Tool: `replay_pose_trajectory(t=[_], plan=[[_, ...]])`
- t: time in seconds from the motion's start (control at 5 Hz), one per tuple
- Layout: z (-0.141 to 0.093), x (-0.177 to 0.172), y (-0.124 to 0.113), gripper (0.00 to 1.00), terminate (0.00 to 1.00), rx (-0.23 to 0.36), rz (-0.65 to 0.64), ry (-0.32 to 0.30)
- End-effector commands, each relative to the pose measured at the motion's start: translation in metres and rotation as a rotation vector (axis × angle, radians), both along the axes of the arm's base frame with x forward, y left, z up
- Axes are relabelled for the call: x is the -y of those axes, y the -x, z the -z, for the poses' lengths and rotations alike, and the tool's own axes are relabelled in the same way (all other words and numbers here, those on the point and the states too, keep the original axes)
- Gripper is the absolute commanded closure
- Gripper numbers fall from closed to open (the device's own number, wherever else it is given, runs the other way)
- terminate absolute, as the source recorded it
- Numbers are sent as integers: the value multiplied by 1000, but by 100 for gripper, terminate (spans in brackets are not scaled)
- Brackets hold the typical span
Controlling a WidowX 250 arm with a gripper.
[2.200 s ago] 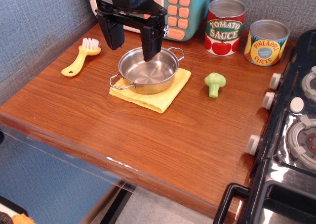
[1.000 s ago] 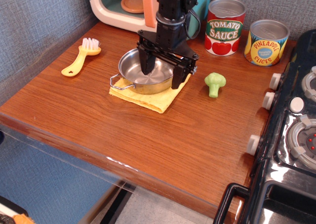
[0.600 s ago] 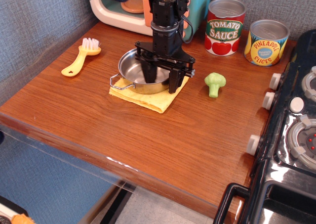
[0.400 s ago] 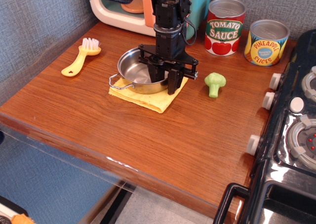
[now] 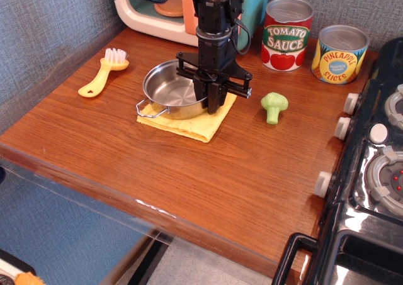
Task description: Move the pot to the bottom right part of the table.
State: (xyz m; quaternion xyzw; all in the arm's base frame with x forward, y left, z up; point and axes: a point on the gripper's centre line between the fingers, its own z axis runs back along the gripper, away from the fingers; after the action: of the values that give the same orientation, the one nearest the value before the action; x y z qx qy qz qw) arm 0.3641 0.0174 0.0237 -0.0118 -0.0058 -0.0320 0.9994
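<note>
The shiny steel pot point(image 5: 169, 93) sits on a yellow cloth point(image 5: 189, 122) in the middle back of the reddish-brown table point(image 5: 189, 172). Its near-left wire handle shows; the far-right handle is hidden behind the gripper. My black gripper point(image 5: 208, 102) points straight down at the pot's right rim, with its fingers drawn close together on the rim. The pot looks slightly tilted and shifted left on the cloth.
A green broccoli toy point(image 5: 273, 106) lies right of the pot. A tomato sauce can point(image 5: 287, 34) and a pineapple can point(image 5: 340, 53) stand at the back right. A yellow brush point(image 5: 102, 72) lies at the left. A toy microwave point(image 5: 157, 8) stands at the back, a black stove point(image 5: 371, 165) on the right.
The gripper came down from above the pot to its right rim and its fingers closed on the rim. The pot shifted a little to the left on the cloth.
</note>
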Motion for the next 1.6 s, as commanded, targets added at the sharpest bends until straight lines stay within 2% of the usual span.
replay_pose_trajectory(t=[0.0, 0.2, 0.4, 0.6, 0.8, 1.0, 1.4], plan=[[-91, 27, 26, 100, 0, 216, 104, -36], [-109, 53, 58, 100, 0, 195, 165, -23], [-98, 85, 95, 100, 0, 149, 238, 14], [-83, 101, 114, 100, 0, 95, 282, 5], [-67, 104, 114, 100, 0, 49, 285, -4], [-48, 102, 103, 100, 0, 41, 255, -15], [-21, 109, 94, 100, 0, 63, 274, -43]])
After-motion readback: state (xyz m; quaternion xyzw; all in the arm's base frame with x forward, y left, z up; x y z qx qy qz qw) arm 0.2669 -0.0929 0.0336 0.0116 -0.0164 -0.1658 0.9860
